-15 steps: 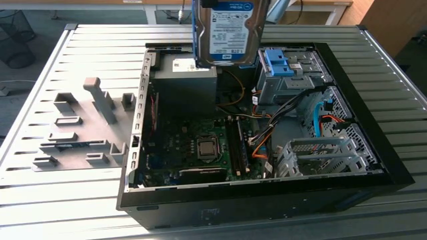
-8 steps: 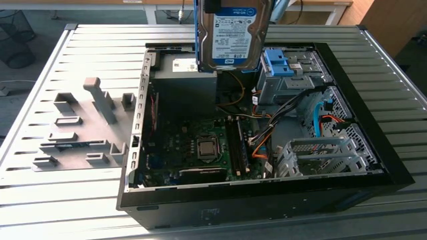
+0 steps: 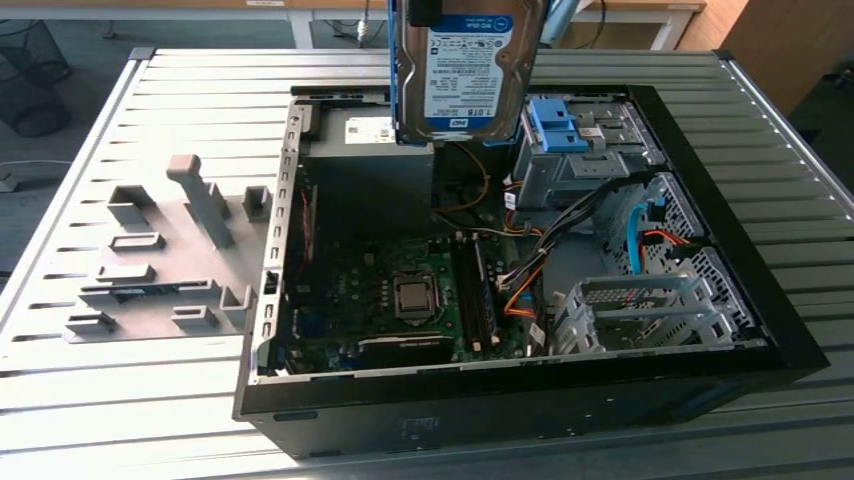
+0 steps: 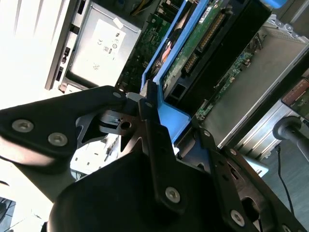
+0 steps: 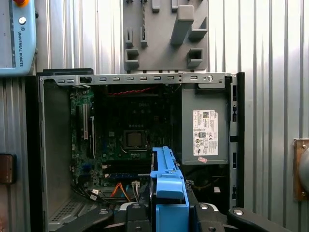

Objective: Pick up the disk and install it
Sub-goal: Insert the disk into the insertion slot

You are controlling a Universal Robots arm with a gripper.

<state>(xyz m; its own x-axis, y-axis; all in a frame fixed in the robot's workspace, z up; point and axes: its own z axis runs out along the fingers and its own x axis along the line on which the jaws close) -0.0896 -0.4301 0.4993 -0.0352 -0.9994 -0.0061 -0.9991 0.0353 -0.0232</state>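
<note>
We start with the slatted metal table point(image 3: 120, 400), which carries an open black computer case point(image 3: 534, 410) lying on its side. On the exterior view's left, just beside the case, is a grey fixture plate point(image 3: 147, 270) with raised blocks. Inside the case at the far end sits the power supply point(image 3: 367, 170); the first wrist view shows its white sticker, which the exterior view shows only in part. The motherboard point(image 3: 387, 290) fills the middle, with a silver drive cage point(image 3: 641, 310) at the near right and blue latch pieces point(image 3: 554, 125) at the far right. The first wrist view also takes in a light-blue controller point(image 5: 17, 38) on the table outside the case. The disk point(image 3: 470, 70) hangs upright in the air above the far end of the case, over the power supply, its label towards the exterior camera. In the second wrist view we see its green circuit-board side instead. There the gripper point(image 4: 174, 121) has its jaws clamped on the disk's blue carrier, one black finger point(image 4: 150, 125) pressed on each side.
</note>
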